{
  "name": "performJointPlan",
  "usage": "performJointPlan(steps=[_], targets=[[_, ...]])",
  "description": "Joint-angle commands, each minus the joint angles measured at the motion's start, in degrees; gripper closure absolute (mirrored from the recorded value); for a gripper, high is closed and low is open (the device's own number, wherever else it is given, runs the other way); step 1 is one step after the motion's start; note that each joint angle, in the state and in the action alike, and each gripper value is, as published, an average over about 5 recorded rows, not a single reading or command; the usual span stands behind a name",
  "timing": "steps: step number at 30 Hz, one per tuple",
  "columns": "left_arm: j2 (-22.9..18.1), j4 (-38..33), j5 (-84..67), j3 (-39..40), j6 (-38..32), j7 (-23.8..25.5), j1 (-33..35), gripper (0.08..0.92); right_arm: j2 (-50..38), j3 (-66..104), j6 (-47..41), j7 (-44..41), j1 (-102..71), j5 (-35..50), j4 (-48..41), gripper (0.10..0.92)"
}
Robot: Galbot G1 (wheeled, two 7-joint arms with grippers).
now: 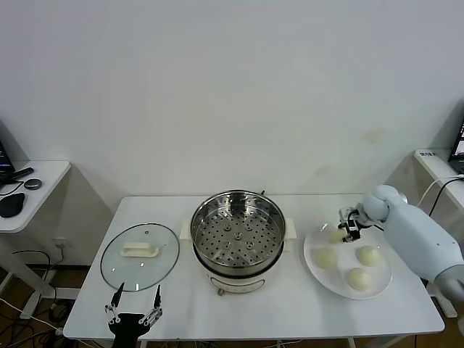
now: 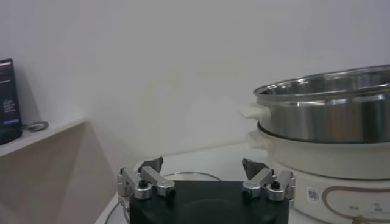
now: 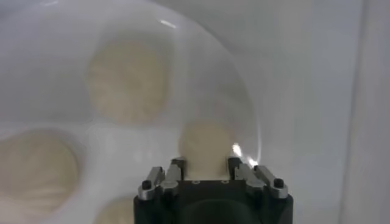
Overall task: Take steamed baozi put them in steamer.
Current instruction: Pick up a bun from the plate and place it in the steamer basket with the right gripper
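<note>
no legible text, small label on steamer [image 2: 313,194] base too tiny to read

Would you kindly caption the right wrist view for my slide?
Right gripper closing on a baozi on the white plate.

Bright even light, right wrist view blurred, glare on plate [image 3: 237,149]

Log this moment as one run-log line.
phase: grasping | right end effector: closed around baozi on plate | left end effector: open, idle near lid | steamer: empty
</note>
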Motion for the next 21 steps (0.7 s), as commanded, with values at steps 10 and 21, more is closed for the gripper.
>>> performJointPlan(steps=[10, 21], targets=[[0.86, -0.77, -0.87, 0.0, 0.14, 0.09, -1.15, 0.177, -2.04, -20.11, 4.24, -2.52, 30.92, 26.18, 12.4, 0.612], [0.64, -1.54, -1.59, -1.4, 0.17, 0.22, -1.29, 0.177, 16.31, -35.06, 21.86, -2.93, 37.46, 30.89, 12.49, 0.601]])
